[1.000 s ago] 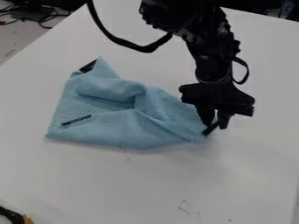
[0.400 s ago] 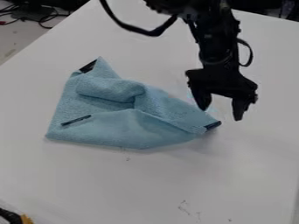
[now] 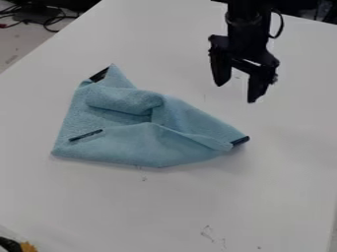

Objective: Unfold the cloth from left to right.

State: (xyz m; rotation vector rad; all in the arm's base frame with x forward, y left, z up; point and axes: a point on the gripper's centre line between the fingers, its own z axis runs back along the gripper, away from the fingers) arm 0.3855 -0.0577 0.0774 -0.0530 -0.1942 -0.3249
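Cloth (image 3: 125, 147) on the white counter (image 3: 131, 211): light-blue fabric lies partly folded across the left and middle of the broad, pale surface, which runs toward all sides of the scene.
Cloth outline: one corner peaks at upper left, another sits at lower left, and the right side narrows to a point just right of center.
Robot arm (image 3: 247, 12): black, it enters from the top edge, right of center, with its lower end above the far side of the counter.
Tool (image 3: 236, 92): black and pointed downward, it hangs at upper right, its two fingers (image 3: 221, 71) spread apart with a gap between them. It is clear of the cloth, beyond the fabric's right-hand point.
Folds: a thick, rounded roll crosses the upper middle of the cloth, with a shaded hollow beneath it; a long crease slants toward the right point.
Floor (image 3: 13, 47) and cables (image 3: 52, 30): dark leads lie tangled past the counter's edge at upper left.
Tabs: dark strips mark the cloth at its upper-left peak (image 3: 99, 75), its lower-left part and its right tip.
Marks (image 3: 207, 234): faint scribbles show on the counter near the bottom, right of center.
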